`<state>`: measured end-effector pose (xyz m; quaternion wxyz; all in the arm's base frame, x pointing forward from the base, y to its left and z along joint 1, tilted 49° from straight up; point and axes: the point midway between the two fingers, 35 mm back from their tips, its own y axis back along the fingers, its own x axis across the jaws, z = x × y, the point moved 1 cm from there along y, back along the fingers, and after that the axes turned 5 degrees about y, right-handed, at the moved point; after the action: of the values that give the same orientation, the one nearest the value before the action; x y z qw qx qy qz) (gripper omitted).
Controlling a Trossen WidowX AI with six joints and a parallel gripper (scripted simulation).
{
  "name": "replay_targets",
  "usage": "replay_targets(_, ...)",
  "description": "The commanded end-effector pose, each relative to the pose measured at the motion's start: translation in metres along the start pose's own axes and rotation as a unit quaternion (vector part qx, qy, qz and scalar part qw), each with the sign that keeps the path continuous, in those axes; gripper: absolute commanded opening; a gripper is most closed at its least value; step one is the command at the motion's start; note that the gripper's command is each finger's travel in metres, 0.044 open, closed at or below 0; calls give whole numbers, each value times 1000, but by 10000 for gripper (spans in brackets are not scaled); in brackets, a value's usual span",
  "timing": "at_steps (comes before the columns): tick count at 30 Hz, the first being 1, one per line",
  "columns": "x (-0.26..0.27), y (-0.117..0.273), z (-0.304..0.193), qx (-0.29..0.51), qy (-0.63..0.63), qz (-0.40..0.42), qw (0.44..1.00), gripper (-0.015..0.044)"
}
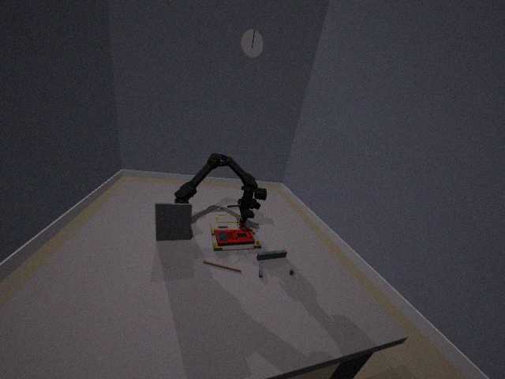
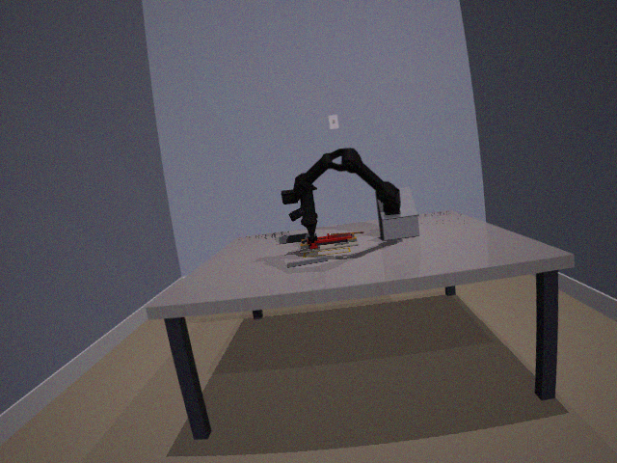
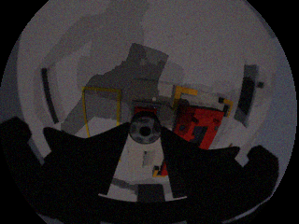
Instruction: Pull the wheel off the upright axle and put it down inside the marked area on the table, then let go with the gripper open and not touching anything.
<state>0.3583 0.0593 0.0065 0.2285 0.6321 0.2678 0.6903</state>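
Looks like matt black plastic or painted metal on the arm (image 1: 238, 171) (image 2: 368, 174); smooth, faintly glossy on the pale worktop (image 1: 122, 309) (image 2: 448, 254); seems like smooth plastic on the red block (image 1: 234, 237) (image 2: 338, 238) (image 3: 212, 119); wood-like on the thin brown stick (image 1: 222, 266).
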Motion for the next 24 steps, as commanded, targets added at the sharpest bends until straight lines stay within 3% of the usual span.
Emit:
replay_targets(1, -1, 3, 1, -1, 2, -2, 1000, 0)
replay_targets(24, -1, 10, 1, -1, 1, -2, 1000, 0)
